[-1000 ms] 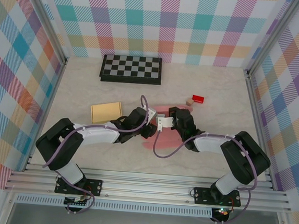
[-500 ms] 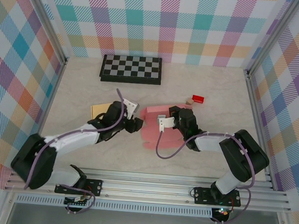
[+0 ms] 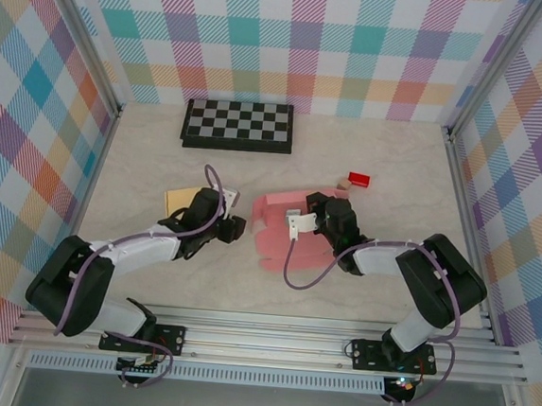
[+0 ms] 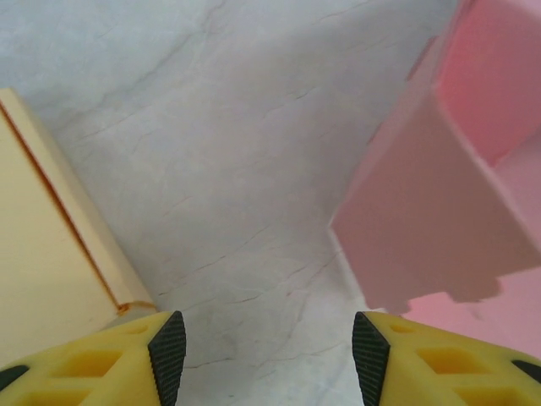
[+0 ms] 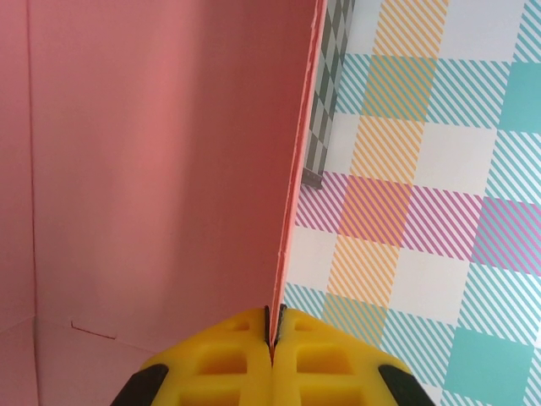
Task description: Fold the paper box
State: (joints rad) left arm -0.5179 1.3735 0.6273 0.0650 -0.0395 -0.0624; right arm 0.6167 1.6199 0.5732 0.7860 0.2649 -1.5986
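Roughly halfway, I would judge. The paper box (image 3: 281, 247) lies on the surface (image 3: 152, 155) nearer the arms than the chessboard (image 3: 239, 125) and a little to its right. It is no longer a flat sheet. The wall on the chessboard side stands up, and the left wrist view shows a side panel (image 4: 431, 211) raised and meeting another at a corner. The half farther from the chessboard looks flat on the surface. Those panels are not yet raised, and no tabs or lid can be seen tucked in.

The right gripper (image 3: 300, 223) is inside the pink outline. Its fingers are pressed together on the thin edge of an upright panel (image 5: 152, 169), which the right wrist view (image 5: 273, 326) shows pinched between them. The left gripper (image 3: 235, 226) is beside the box's left edge, below the chessboard and apart from the box. Its fingers are spread and hold nothing (image 4: 269, 355). A tan carton (image 3: 181, 198) lies flat just to its left.

The box's open side faces up. Its long axis seems to run from left to right, tilted slightly. With the walls half raised I cannot be sure, because the outline from above is nearly as wide as it is long.
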